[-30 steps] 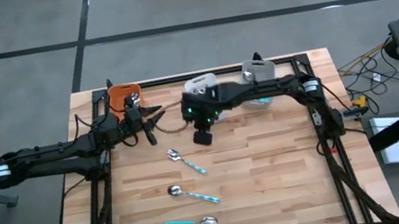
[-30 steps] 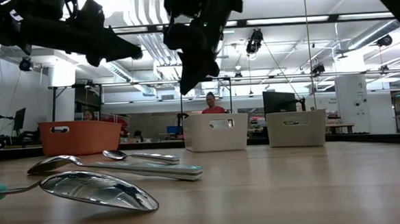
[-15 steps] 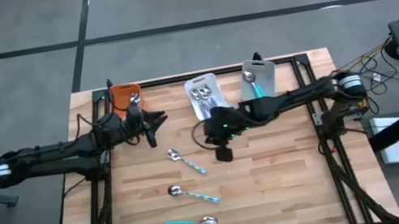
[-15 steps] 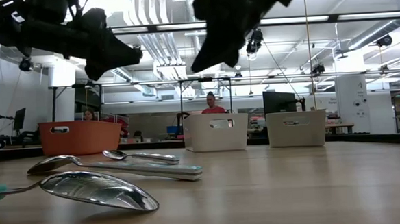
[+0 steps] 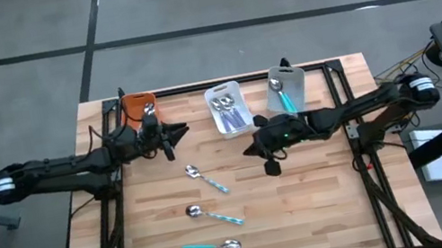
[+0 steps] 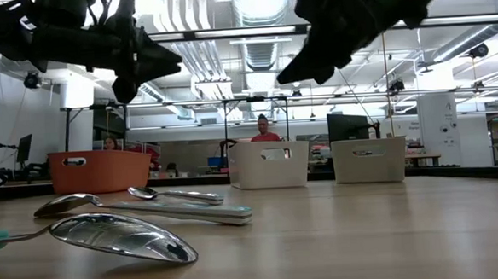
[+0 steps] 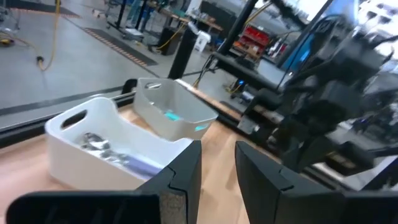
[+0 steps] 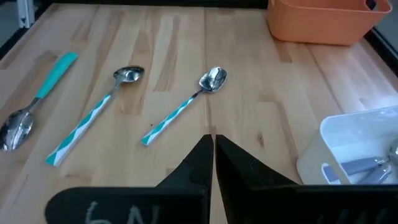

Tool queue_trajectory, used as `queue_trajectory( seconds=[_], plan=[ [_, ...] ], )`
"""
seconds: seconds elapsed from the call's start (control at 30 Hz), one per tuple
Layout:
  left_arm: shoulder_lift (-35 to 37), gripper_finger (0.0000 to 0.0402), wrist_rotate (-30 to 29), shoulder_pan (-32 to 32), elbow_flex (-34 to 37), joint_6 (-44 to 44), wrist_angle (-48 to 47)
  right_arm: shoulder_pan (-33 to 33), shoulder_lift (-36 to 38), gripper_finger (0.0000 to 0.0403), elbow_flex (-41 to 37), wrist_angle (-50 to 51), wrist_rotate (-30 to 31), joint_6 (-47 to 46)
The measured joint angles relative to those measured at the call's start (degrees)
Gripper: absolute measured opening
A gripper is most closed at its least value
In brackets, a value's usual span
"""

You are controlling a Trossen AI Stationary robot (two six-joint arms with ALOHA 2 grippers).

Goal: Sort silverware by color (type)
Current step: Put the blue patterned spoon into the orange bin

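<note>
Silverware: three spoons lie mid-worktop. Our right tool, fingers together and empty, hangs right of them, having swung out from over the white bin. We should open it, then descend squarely over one handle. Our left tool, slightly apart, waits by the orange bin.

You've got three spoons on the table: two striped ones, one teal. Left hand sits by the orange bin (right hand mid-table). White bin and grey bin both hold silverware.
</note>
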State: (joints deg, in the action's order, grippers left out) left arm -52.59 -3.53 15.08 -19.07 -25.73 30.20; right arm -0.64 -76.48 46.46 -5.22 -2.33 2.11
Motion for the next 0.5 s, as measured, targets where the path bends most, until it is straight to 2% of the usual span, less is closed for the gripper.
queue_trajectory(
  seconds=[0.3,0.5],
  plan=[
    [-5.06,0.0079,-0.01,-4.67,0.0,-5.05,11.16,0.0,3.17,0.0008,-2.69,-0.61,0.0,4.52],
    [-7.57,0.0079,-0.07,-8.17,0.0,-8.01,12.68,-0.02,6.75,0.0008,-1.36,0.46,-0.02,6.1]
  ],
)
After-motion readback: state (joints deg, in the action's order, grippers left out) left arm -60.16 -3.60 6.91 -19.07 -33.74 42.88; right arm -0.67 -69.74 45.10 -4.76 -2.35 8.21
